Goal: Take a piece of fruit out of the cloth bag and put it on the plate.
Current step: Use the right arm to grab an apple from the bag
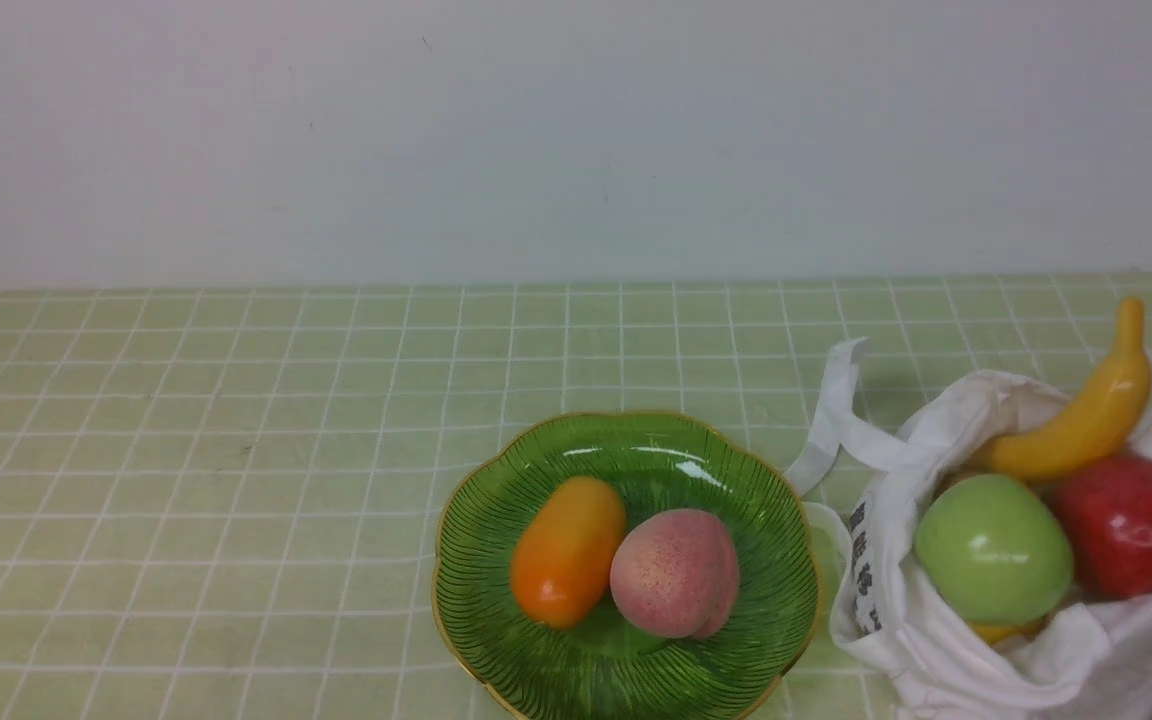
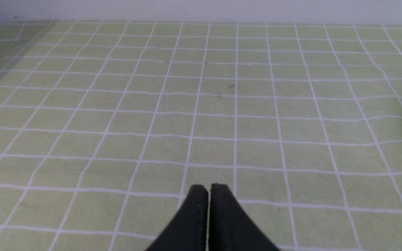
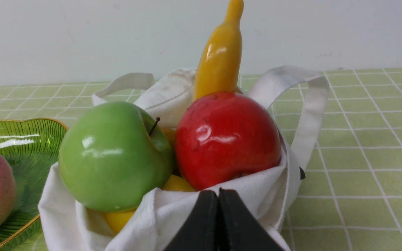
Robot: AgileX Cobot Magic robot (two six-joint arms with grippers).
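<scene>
One glossy light-green apple [image 1: 993, 548], dark stem

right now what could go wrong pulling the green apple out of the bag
The green apple touches the red apple, banana propped behind; lifting it might spill them from the slumped cloth bag. The glossy apple may slip from the right gripper. The plate already holds a peach and orange fruit, leaving little room.

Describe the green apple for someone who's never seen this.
Right of the green glass plate sits a white cloth bag of fruit. In its mouth, plate side, is the green apple: glossy light green, unlike the red apple and yellow banana beside it.
</scene>
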